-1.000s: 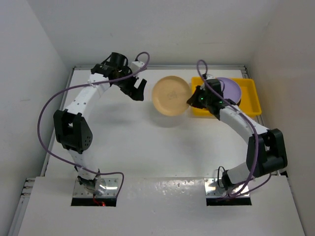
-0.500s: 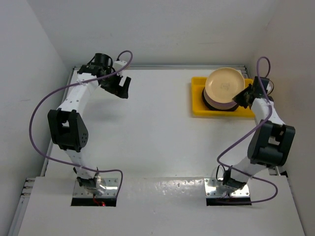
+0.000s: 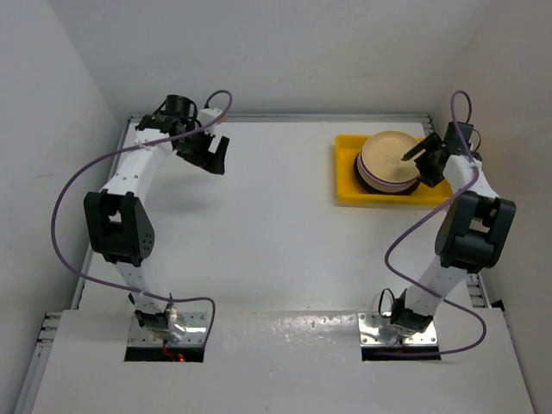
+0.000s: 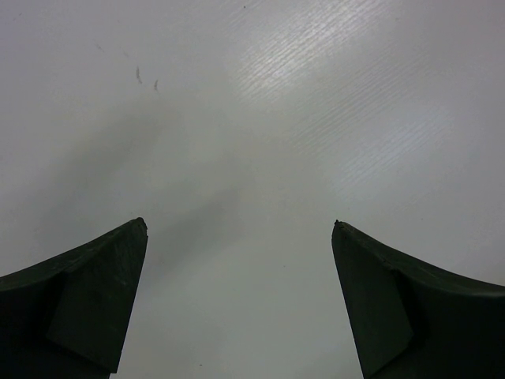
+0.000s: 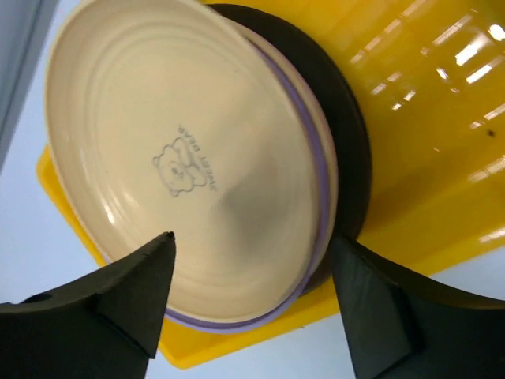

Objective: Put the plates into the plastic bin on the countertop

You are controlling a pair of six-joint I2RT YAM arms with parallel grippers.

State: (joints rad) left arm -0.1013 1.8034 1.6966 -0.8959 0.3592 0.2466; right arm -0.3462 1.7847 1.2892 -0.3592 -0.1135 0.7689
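Observation:
A pale yellow-orange plate (image 3: pixel 388 157) (image 5: pixel 189 166) lies on top of a stack of plates in the yellow plastic bin (image 3: pixel 345 177) (image 5: pixel 426 134) at the back right of the countertop (image 3: pixel 276 233). A lavender plate (image 5: pixel 312 189) shows just under it. My right gripper (image 3: pixel 421 164) (image 5: pixel 252 253) hangs open over the stack's right edge, its fingers apart and clear of the top plate. My left gripper (image 3: pixel 213 153) (image 4: pixel 239 225) is open at the back left, above bare countertop with nothing between its fingers.
White walls close in the countertop on the left, back and right. The bin stands close to the right wall. Purple cables loop off both arms.
The right gripper carried the pale plate over the bin, let it drop flat onto the stack and opened. The left arm drew back to the far left corner.

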